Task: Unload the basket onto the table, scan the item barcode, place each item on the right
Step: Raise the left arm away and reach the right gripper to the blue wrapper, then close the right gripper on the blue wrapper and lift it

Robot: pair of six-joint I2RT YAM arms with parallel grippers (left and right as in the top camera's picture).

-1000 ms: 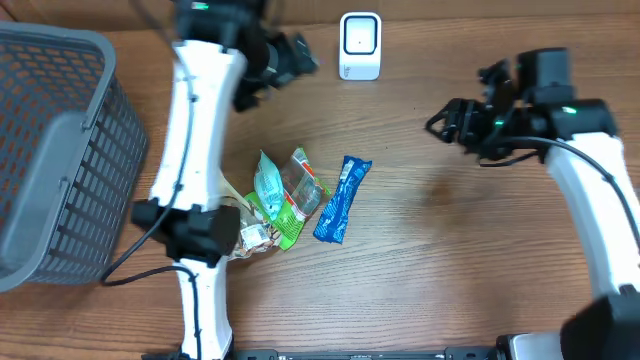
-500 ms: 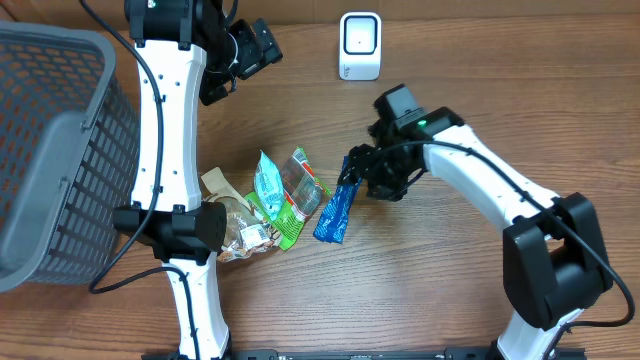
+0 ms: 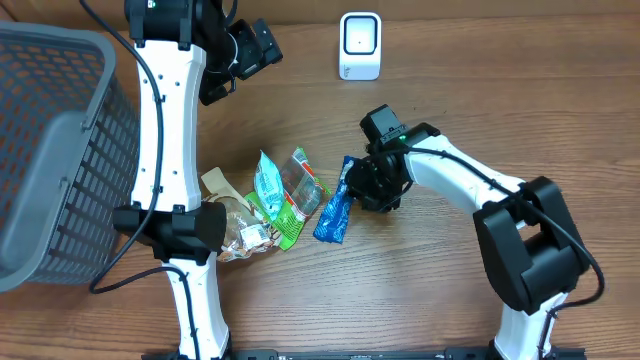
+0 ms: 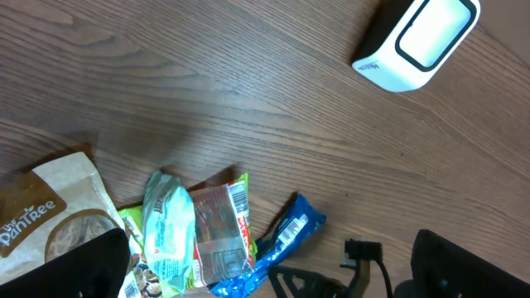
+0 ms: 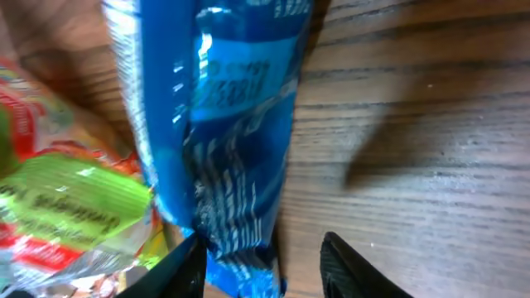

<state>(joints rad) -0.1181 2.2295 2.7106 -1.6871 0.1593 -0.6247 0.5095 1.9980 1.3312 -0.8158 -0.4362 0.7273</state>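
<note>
Overhead view shows the right gripper [image 3: 357, 187] down at the blue packet [image 3: 334, 208]; a second ago it hung far off to the right. Its jaws have narrowed around the packet's end, but one finger [image 5: 352, 266] is still apart from the wrapper, so they are not clenched yet. The packet lies on the table beside the snack pile [image 3: 270, 200], well apart from the scanner [image 3: 360, 45]. I think the pick is starting. The left gripper [image 3: 258, 47] stands wide open and empty.

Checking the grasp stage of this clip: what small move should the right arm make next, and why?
Probably close the right gripper on the blue snack packet: its fingers straddle the packet's end, with a gap beside one finger, so nothing looks gripped yet. The white scanner stands apart, so the packet must be held first.
</note>
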